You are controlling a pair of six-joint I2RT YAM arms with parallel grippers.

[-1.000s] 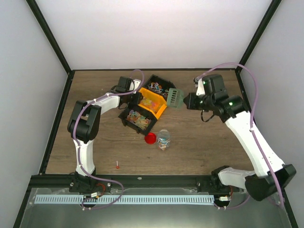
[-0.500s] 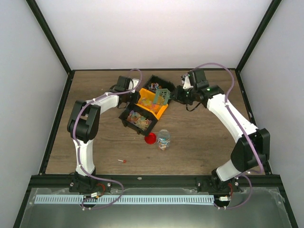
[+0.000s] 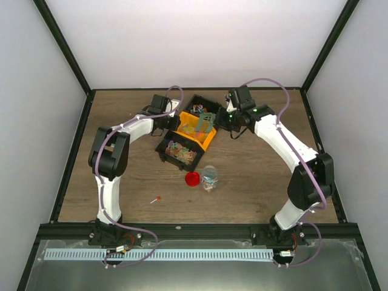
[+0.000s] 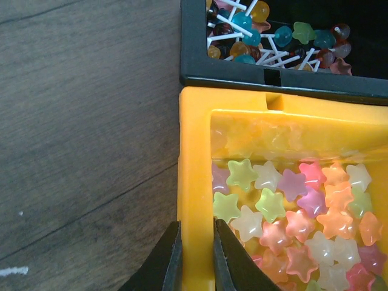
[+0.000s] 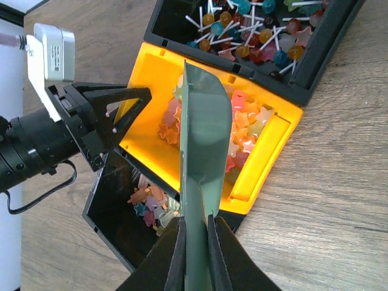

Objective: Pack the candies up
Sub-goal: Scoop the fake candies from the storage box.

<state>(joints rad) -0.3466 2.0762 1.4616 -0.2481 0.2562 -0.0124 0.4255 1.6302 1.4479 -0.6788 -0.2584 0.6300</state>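
Inside the glossy yellow bin (image 4: 195, 157) lie translucent star-shaped candies (image 4: 293, 183).

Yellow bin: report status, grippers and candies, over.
Left gripper shut on yellow bin wall. Right gripper shut on green scoop, blade over star candies. Jar lidless, red lid beside it; one stray candy on table.

White-shelled left arm (image 3: 108, 194) and right arm (image 3: 285, 142), black joints, looping lilac cables (image 3: 265, 80), small green indicator light (image 3: 256, 110).
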